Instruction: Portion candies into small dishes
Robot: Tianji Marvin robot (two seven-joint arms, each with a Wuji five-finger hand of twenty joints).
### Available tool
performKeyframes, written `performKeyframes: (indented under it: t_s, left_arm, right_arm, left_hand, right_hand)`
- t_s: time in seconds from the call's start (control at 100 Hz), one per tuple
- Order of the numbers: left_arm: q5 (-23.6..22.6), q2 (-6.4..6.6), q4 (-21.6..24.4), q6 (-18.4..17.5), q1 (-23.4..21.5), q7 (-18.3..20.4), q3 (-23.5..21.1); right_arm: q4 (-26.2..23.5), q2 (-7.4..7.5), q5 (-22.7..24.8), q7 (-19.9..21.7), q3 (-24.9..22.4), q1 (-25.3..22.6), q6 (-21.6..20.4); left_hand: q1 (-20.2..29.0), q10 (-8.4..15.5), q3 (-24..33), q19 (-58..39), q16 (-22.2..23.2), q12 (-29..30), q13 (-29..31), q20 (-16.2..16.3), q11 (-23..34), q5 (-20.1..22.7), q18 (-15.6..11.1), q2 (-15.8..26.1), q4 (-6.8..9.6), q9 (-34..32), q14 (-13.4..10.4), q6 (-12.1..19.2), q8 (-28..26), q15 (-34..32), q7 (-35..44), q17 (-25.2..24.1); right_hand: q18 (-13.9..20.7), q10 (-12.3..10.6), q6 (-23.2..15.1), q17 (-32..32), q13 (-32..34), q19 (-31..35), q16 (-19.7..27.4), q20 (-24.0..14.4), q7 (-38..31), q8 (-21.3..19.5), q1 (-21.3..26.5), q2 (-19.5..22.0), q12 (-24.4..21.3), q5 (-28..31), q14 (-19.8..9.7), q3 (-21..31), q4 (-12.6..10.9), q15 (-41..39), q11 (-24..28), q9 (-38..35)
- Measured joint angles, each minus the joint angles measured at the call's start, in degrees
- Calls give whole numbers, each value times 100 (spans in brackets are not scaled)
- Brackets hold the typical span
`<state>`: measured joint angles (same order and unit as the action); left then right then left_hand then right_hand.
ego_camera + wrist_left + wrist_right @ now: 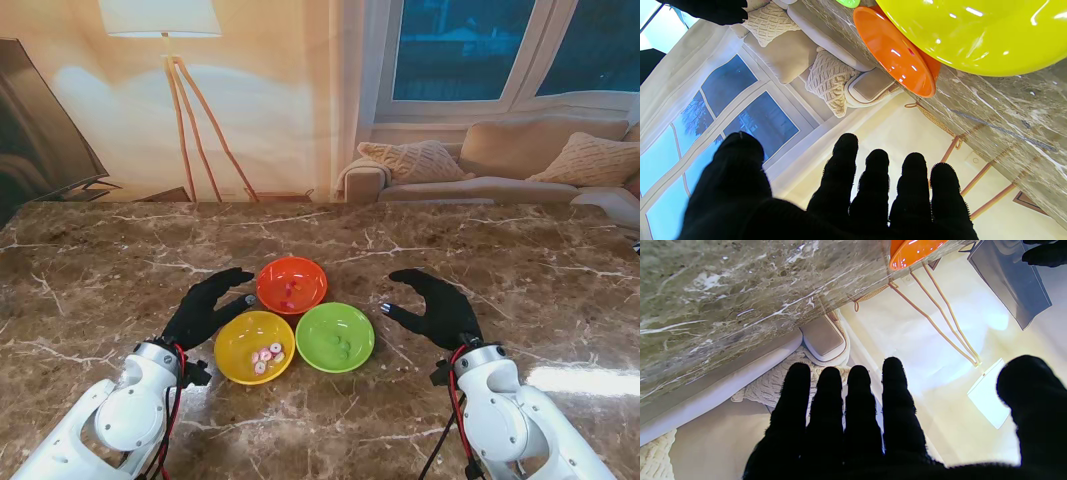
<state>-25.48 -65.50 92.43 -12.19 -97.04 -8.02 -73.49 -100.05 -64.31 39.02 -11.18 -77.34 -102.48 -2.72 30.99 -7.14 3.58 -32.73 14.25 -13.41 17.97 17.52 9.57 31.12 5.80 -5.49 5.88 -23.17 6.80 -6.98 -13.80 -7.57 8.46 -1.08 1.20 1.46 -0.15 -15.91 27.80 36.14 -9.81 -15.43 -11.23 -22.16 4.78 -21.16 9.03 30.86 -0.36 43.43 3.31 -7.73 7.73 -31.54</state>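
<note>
Three small dishes sit together mid-table. The yellow dish (255, 347) holds several pink and white candies (266, 356). The orange dish (291, 284) farther from me has a few red candies (289, 291). The green dish (335, 337) holds green candies that are hard to make out. My left hand (207, 305), black-gloved, hovers open just left of the yellow and orange dishes, holding nothing. My right hand (436, 307) is open to the right of the green dish, apart from it. In the left wrist view the yellow dish (973, 33) and orange dish (897, 53) loom close past the fingers (877, 180).
The brown marble table (120, 270) stretches wide on all sides of the dishes. A sofa with cushions (500, 165), a floor lamp (170, 60) and a window lie behind the far edge.
</note>
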Motion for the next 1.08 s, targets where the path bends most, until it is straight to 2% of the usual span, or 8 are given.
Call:
performKeyframes:
  t_s: [0.12,0.17,0.3,0.32,0.72,1.08]
  left_arm:
    - [6,7,23,7,-38,46,-17]
    - [2,10,50,22,-68,49,-29]
    - [-3,15,164,89,-156,65,-63]
    - [-3,15,181,94,-165,75,-69]
    - [-62,24,303,128,-202,81,-101]
    - [-112,30,303,128,-203,68,-67]
  right_arm:
    - [20,-35,-103,-188,35,-19,0]
    - [18,-53,-158,-223,36,-39,0]
    - [-31,-74,-219,-220,21,-125,-22]
    - [-39,-76,-218,-222,18,-139,-33]
    - [-71,-116,-140,-526,51,-217,-57]
    - [-109,-122,-104,-524,29,-289,-47]
  left_hand:
    - [0,0,-16,0,-1,1,-8,0,0,0,-3,0,56,0,-3,-3,4,32,-3,0]
    - [0,0,-35,0,-1,1,-8,0,0,0,-4,0,76,0,-3,-10,5,33,-6,0]
    - [0,0,-57,0,-2,2,-8,0,0,0,-4,0,99,0,-5,-19,5,33,-8,0]
    - [0,0,-57,0,-2,3,-8,-1,0,0,-4,0,99,0,-6,-19,5,34,-8,0]
    - [0,0,-102,0,-3,9,-8,-2,0,0,-7,0,99,0,-38,-19,5,34,-9,0]
    - [0,0,-103,0,-3,10,-8,-4,-49,0,-17,0,99,0,-40,-20,5,35,-9,0]
  right_hand:
    - [18,46,156,-1,0,74,1,70,61,65,-283,226,-9,-139,0,-43,0,0,0,0]
    - [18,171,185,-1,0,74,1,74,60,116,-356,327,-55,-197,0,-118,0,0,0,0]
    - [18,171,247,-1,0,146,1,147,60,135,-428,489,-66,-213,0,-188,0,0,0,0]
    - [18,171,247,-1,0,147,1,148,60,135,-427,520,-66,-213,0,-126,-68,0,0,0]
    - [18,171,247,5,0,147,1,218,60,144,-417,550,-70,-214,1,-249,-113,0,0,0]
    - [19,171,176,62,0,148,1,222,52,145,-410,550,-70,-214,1,-250,-146,0,0,4]
